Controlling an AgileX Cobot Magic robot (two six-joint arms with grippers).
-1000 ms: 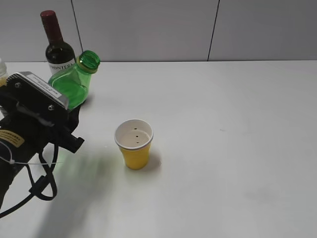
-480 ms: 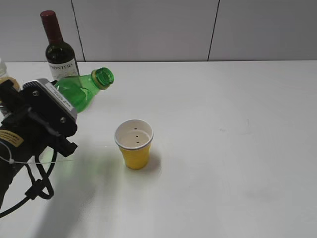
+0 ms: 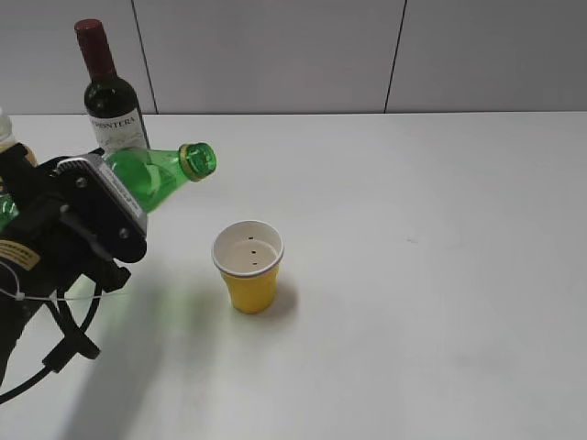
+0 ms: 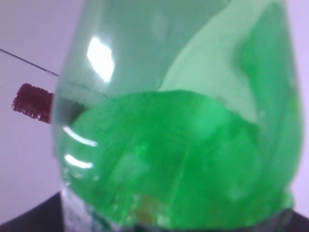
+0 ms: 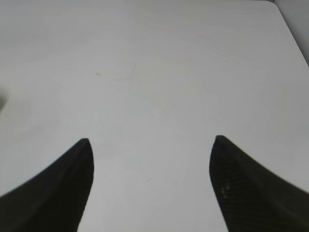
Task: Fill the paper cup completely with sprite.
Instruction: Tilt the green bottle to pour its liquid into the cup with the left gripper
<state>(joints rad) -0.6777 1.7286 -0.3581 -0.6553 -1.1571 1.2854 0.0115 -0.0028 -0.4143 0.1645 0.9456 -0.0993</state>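
Sprite fills part of the green bottle, which the left gripper holds tipped nearly onto its side above the table, its open, capless mouth pointing toward the paper cup but stopping short of it, up and to the cup's left. In the left wrist view the bottle takes up almost the whole picture, with clear liquid pooled in its lower part and a slanted surface line across the green plastic; a whitish-grey label edge shows at the bottom. The gripper's jaws are closed around the bottle's body, though the fingers themselves are hidden behind the arm's black housing. The cup stands upright on the table, yellow outside with a white rim, white inside with a few small dark dots; whether any liquid lies at its bottom cannot be told. Behind the green bottle, farther from the cup, a dark wine bottle with a red cap stands upright, its cap also visible in the left wrist view. The right gripper hangs over bare table with its two dark fingers spread wide and nothing between them.
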